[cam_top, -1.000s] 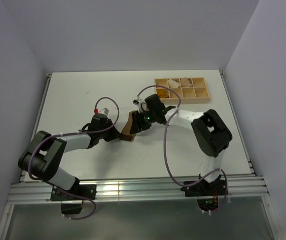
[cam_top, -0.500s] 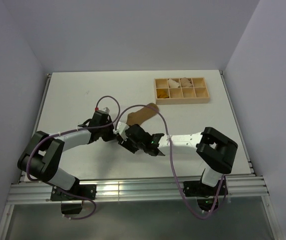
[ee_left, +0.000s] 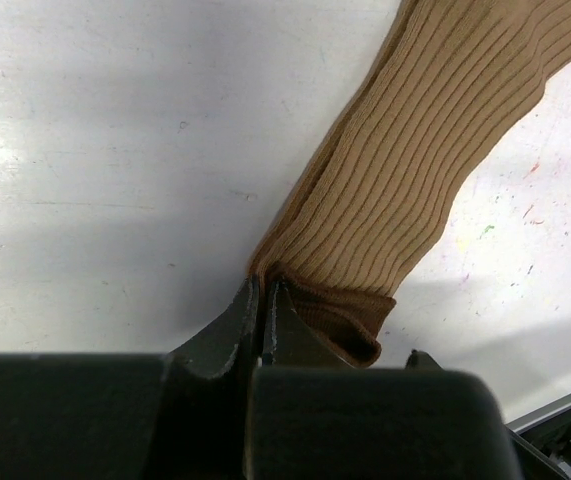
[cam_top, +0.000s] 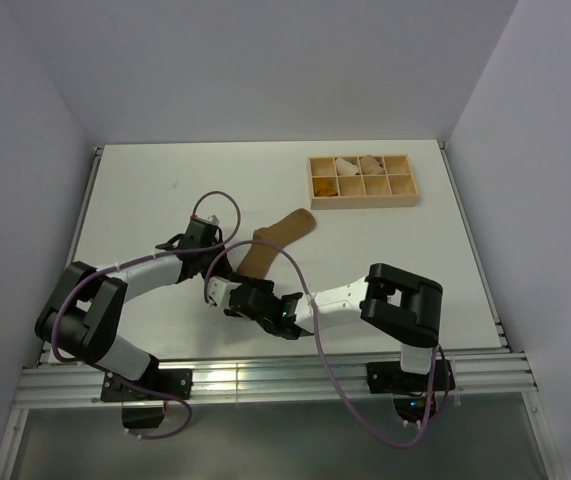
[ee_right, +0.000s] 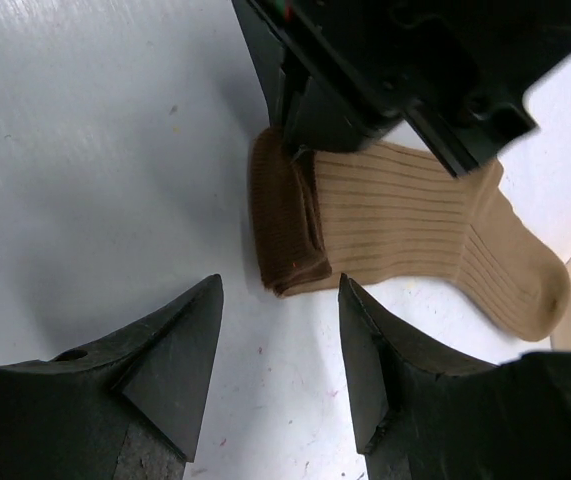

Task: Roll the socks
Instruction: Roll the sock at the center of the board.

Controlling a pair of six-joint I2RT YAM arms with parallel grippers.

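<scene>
1. The left gripper (ee_left: 262,292) has its jaws pressed together on one corner of the dark-brown cuff (ee_right: 283,230) of the tan-brown ribbed fabric sock (ee_left: 415,170).
2. From those closed jaws the sock lies flat on the white table (cam_top: 165,180), stretching straight ahead of them and off to one side. Its toe is out of the left wrist view.
3. The right gripper (ee_right: 277,335) has its jaws wide apart and holds nothing.
4. The cuff lies just ahead of the gap between the right jaws, not yet between them. The sock's leg and rounded toe run off to the right of that gap.
5. Beyond the cuff, opposite the right jaws, the left gripper's black body comes in with its tips on the cuff's far edge.
6. From above, both grippers sit close together at the cuff end. The toe points away from them toward a light wooden compartment tray (cam_top: 365,200), which is well apart from both sets of jaws.
7. Pale rolled bundles (cam_top: 357,164) sit in the tray's far row.
</scene>
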